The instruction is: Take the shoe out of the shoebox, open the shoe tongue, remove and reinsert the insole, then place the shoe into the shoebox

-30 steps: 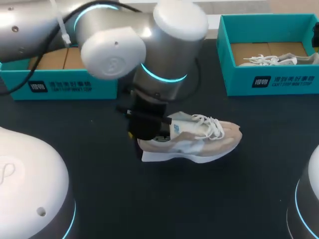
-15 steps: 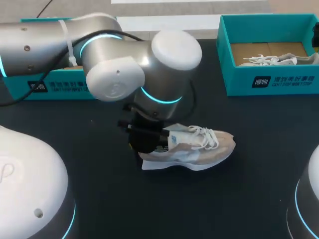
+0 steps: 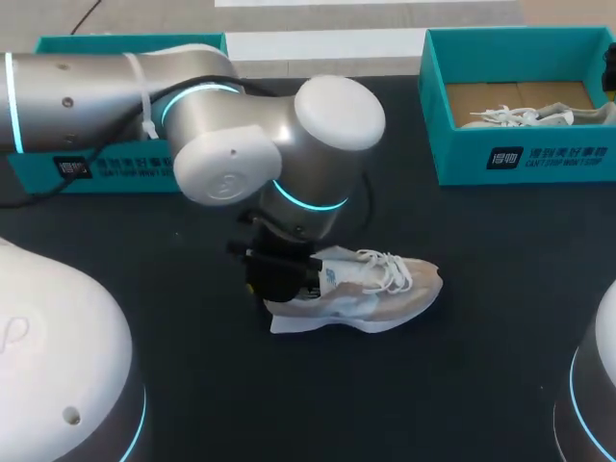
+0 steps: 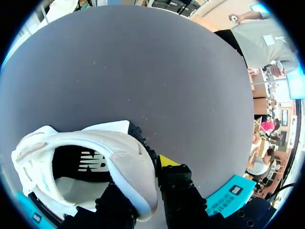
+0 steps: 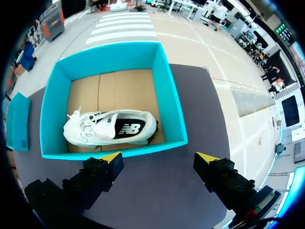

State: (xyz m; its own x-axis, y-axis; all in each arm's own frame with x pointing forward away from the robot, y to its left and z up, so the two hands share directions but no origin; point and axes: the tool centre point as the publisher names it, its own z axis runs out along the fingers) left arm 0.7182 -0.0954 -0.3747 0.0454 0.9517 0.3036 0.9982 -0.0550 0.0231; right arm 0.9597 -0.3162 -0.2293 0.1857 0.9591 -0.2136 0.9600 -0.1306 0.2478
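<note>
Shoe [image 3: 356, 294] unboxed, standing on table [image 3: 481, 385] near centre, toe to the right | left gripper [image 4: 150, 183] clamped on its heel collar | right gripper [image 5: 157, 162] wide open, empty, over far-right shoebox [image 5: 171, 109] | judged: tongue, insole, reboxing all left to do

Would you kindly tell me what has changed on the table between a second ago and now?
The left gripper, shut on the heel of the beige and white sneaker, has lowered it to the black table. Nothing was released or newly taken. The teal shoebox at the far right, with the white sneaker inside, stayed put.
</note>
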